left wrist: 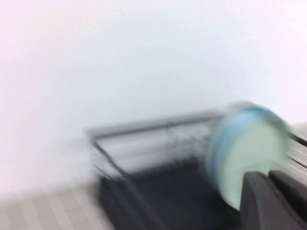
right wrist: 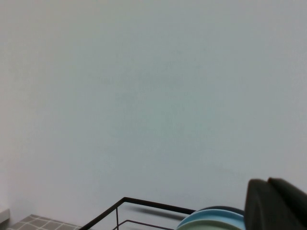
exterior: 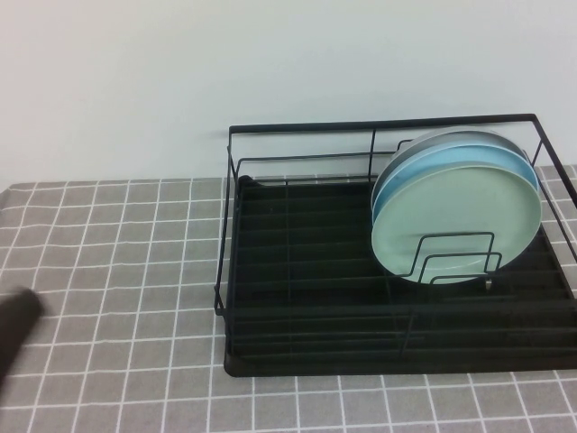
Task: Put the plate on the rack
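Note:
The mint-green plate (exterior: pixel 455 221) stands upright in the right part of the black wire rack (exterior: pixel 297 271), leaning behind a looped divider. It also shows in the left wrist view (left wrist: pixel 254 153) and, as a sliver, in the right wrist view (right wrist: pixel 211 225). My left gripper (exterior: pixel 16 320) is a dark blurred shape at the table's left edge, far from the rack. In its wrist view the left gripper (left wrist: pixel 268 176) is shut and empty. My right gripper (right wrist: pixel 268 183) is out of the high view, shut and empty, raised near the rack's plates.
A light blue plate (exterior: pixel 424 167) and a grey one (exterior: pixel 451 135) stand right behind the mint one. The rack's left half holds nothing. A grey checked cloth (exterior: pixel 117 271) covers the table. A pale wall stands behind.

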Controlling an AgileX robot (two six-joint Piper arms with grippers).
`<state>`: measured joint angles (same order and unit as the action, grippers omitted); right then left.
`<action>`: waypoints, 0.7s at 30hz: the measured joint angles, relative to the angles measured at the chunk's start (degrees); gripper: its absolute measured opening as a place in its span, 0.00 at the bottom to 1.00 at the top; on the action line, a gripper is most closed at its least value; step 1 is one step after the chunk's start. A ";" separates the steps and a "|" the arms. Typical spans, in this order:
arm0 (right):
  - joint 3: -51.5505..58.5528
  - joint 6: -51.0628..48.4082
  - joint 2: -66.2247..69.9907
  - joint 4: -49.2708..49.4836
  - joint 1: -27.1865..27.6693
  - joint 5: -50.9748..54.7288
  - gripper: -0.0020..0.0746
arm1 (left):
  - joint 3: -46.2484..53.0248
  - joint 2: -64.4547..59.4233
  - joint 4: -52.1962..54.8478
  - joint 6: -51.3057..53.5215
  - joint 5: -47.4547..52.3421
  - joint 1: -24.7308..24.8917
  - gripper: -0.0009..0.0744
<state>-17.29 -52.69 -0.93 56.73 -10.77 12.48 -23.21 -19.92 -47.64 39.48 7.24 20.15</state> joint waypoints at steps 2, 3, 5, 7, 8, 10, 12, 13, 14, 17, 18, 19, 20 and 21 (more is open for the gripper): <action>0.00 0.00 0.00 0.00 0.00 0.00 0.02 | 1.68 2.37 10.67 -7.67 -3.45 -1.93 0.01; 0.00 0.00 0.00 0.00 0.00 0.00 0.02 | 2.79 3.59 15.76 -12.10 -4.13 -3.43 0.01; 0.00 0.00 0.00 0.00 0.00 0.00 0.02 | 4.94 6.29 21.44 -19.33 -3.35 -7.10 0.01; 0.00 0.00 0.00 0.00 0.00 0.00 0.02 | 7.78 9.41 23.88 -22.58 -1.03 -10.54 0.01; 0.00 0.00 0.00 0.00 0.00 0.00 0.02 | 9.02 10.67 24.47 -22.58 0.01 -11.71 0.01; 0.00 0.00 0.00 0.00 0.00 0.00 0.02 | 12.44 13.77 25.82 -22.69 1.65 -14.19 0.01; 0.00 0.00 0.00 0.00 0.00 0.00 0.02 | 15.94 16.37 27.08 -23.10 1.92 -16.06 0.01; 0.00 0.00 0.00 0.00 0.00 0.00 0.02 | 17.54 17.65 27.83 -24.22 2.33 -17.05 0.01; 0.00 0.00 0.00 0.00 0.00 0.00 0.02 | 18.67 18.63 28.56 -25.91 2.86 -17.83 0.01; 0.00 0.00 0.00 0.00 0.00 0.00 0.02 | 22.55 21.53 31.08 -31.00 4.33 -19.82 0.01; 0.00 0.00 0.00 0.00 0.00 0.00 0.02 | 23.88 21.64 32.13 -32.14 4.58 -19.94 0.01; 0.00 0.00 0.00 0.00 0.00 0.00 0.02 | 25.13 21.64 33.24 -33.00 4.58 -19.94 0.01; 0.00 0.00 0.00 0.00 0.00 0.00 0.02 | 25.47 21.64 33.65 -33.19 6.81 -19.94 0.01; 0.00 0.00 0.00 0.00 0.00 0.00 0.02 | 25.29 21.64 35.09 -33.48 10.59 -19.94 0.01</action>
<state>-17.29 -52.69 -0.93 56.73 -10.77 12.48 2.08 1.72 -12.55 6.00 17.83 0.21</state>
